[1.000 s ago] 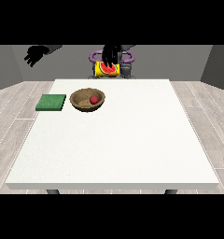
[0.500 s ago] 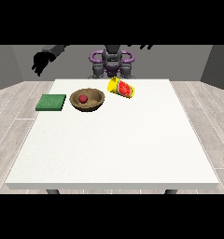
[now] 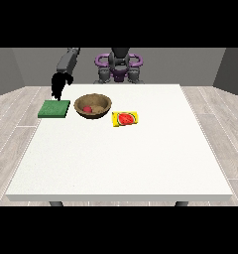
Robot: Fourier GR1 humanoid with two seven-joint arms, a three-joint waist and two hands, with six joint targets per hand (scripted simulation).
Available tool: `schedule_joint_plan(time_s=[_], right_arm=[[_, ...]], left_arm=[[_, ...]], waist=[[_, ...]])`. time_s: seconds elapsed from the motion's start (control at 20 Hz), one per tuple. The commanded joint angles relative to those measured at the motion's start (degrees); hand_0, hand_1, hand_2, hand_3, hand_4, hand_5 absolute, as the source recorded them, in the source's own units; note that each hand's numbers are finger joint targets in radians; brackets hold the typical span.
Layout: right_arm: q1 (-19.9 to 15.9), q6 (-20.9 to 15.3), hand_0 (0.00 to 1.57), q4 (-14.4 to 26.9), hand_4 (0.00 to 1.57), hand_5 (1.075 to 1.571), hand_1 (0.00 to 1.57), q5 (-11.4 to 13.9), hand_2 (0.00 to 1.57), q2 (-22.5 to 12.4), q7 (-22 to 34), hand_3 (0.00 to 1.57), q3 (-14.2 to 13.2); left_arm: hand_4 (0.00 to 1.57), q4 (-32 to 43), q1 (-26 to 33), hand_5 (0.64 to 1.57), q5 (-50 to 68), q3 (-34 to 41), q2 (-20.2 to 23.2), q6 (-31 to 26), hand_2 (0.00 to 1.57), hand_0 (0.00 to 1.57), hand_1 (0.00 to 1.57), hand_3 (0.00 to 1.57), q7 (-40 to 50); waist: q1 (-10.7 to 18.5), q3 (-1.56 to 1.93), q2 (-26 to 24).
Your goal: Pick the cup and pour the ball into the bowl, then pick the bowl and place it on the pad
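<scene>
the red ball [image 3: 88, 108] lies inside the brown bowl [image 3: 92, 105], far left on the white table [image 3: 126, 158]. the yellow cup [image 3: 125, 118] lies on its side just right of the bowl, held by nothing. pouring looks done; moving the bowl comes next. the green pad [image 3: 54, 108] sits left of the bowl. the hand at the view's left [image 3: 58, 84] hangs above the pad, holding nothing; whether its fingers are curled i cannot tell. it needs to reach right and grasp the bowl's rim.

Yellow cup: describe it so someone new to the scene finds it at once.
Start at the white table and find the brown bowl near its far edge. The yellow cup lies on its side just right of the bowl, towards the camera. Its watermelon picture sets it apart from the bowl and the green pad.
</scene>
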Motion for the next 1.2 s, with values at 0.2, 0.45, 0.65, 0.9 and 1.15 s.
schedule_joint_plan(time_s=[0.2, 0.45, 0.65, 0.9, 1.15], right_arm=[[-4.86, 0.99, 0.00, 11.68, 0.70, 1.565, 0.00, -0.76, 0.00, 0.31, -7.60, 0.00, -1.76], [-5.92, -2.60, 0.00, 11.12, 0.58, 1.558, 0.00, 3.58, 0.00, 6.53, -9.07, 0.00, 4.85], [-8.85, 2.90, 0.00, 21.11, 0.55, 1.558, 0.00, 1.06, 0.00, 0.27, -15.14, 0.00, -0.02], [-11.91, 1.72, 0.00, 25.93, 0.50, 1.551, 0.00, 1.58, 0.00, -0.20, -20.20, 0.00, -0.52], [-11.36, 1.86, 0.00, 23.64, 0.45, 1.546, 0.00, 2.64, 0.00, 3.26, -22.65, 0.00, 2.08]], left_arm=[[1.02, -3.49, 2.10, 1.560, 10.05, 5.52, 6.61, -10.12, 0.00, 0.00, 0.00, 0.00, 1.27], [1.00, -0.22, 5.35, 1.542, 12.74, 10.73, 13.71, -11.97, 0.00, 0.00, 0.00, 0.00, 1.70], [1.01, -6.03, 3.52, 1.535, 15.94, 10.07, 14.93, -14.00, 0.00, 0.00, 0.00, 0.00, 5.39], [1.02, -8.88, 5.04, 1.536, 18.39, 12.10, 17.04, -14.71, 0.00, 0.00, 0.00, 0.00, 3.12], [1.02, -8.78, 6.39, 1.540, 17.52, 12.25, 17.58, -13.64, 0.00, 0.00, 0.00, 0.00, 1.69]], waist=[[1.74, 0.22, 5.21], [-4.18, 0.17, 3.24], [-0.24, 0.25, 7.84], [-0.10, 0.24, 11.71], [-2.73, 0.20, 12.19]])
